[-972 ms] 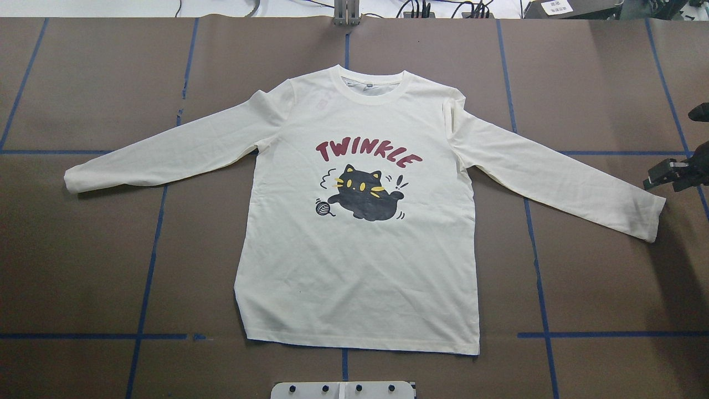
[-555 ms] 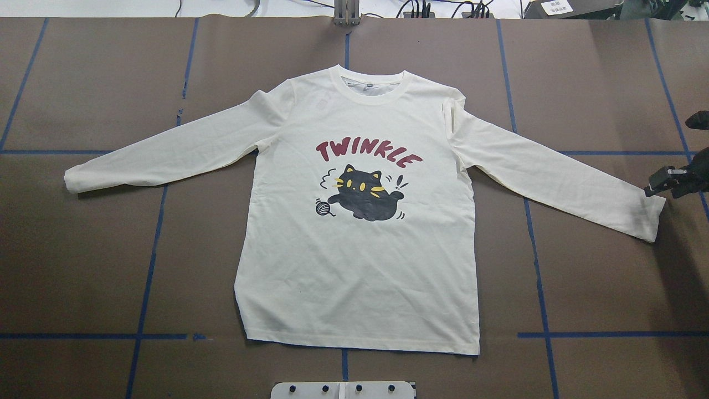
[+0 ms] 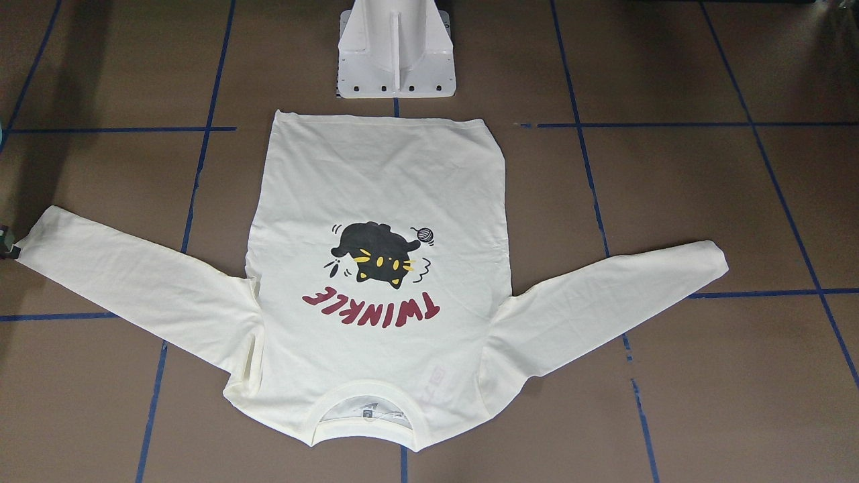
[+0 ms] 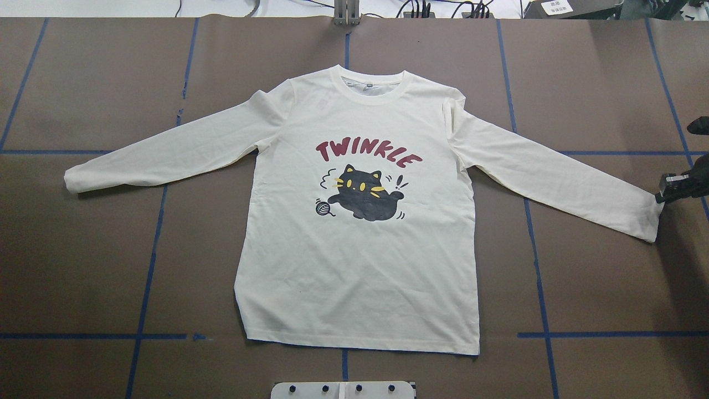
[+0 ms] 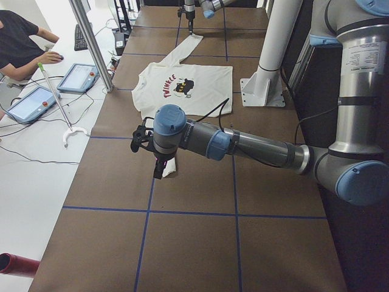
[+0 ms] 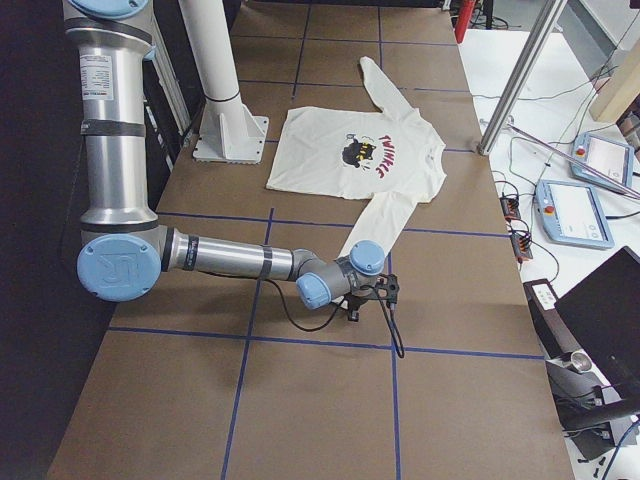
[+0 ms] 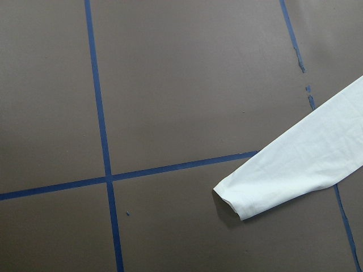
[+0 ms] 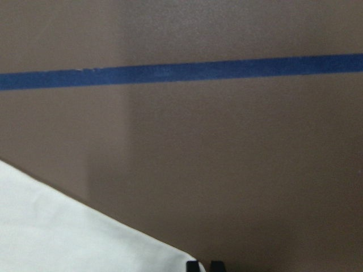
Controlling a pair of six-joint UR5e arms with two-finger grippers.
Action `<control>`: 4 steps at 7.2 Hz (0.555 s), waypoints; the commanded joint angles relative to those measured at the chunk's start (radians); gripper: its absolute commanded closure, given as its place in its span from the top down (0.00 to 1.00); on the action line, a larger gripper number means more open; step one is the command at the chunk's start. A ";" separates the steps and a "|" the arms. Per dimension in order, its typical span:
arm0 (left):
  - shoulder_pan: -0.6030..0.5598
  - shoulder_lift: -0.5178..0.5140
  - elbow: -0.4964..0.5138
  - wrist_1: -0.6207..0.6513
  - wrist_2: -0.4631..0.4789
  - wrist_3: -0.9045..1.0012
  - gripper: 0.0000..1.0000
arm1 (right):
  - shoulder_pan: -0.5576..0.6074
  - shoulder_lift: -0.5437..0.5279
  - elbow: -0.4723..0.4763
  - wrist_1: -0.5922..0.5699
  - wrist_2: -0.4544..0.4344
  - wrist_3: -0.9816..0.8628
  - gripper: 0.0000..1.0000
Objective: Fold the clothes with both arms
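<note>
Brown table [image 4: 83,266] crossed by blue tape lines [image 4: 83,336]; white pedestal [image 3: 396,60]; a person [image 5: 18,36] beside what seem tablets [image 5: 77,78].

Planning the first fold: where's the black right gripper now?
Overhead view, far right edge: the black right gripper sits at the cuff of the cream long-sleeved shirt.

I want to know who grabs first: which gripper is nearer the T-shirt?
Right. The right gripper sits low at the edge of the T-shirt's right-side cuff; the left gripper hangs well above the table, off the other cuff, outside the overhead view.
</note>
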 commanded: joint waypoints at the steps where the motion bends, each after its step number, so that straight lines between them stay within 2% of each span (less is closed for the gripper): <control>1: 0.000 0.000 0.001 -0.001 -0.001 0.000 1.00 | 0.000 0.005 0.011 0.000 0.005 0.000 0.00; 3: 0.000 0.000 -0.004 -0.002 -0.001 0.000 1.00 | -0.002 0.012 0.177 -0.056 0.025 0.049 0.00; 4: 0.000 0.000 -0.009 -0.002 -0.001 0.000 1.00 | -0.019 0.058 0.251 -0.117 0.031 0.109 0.00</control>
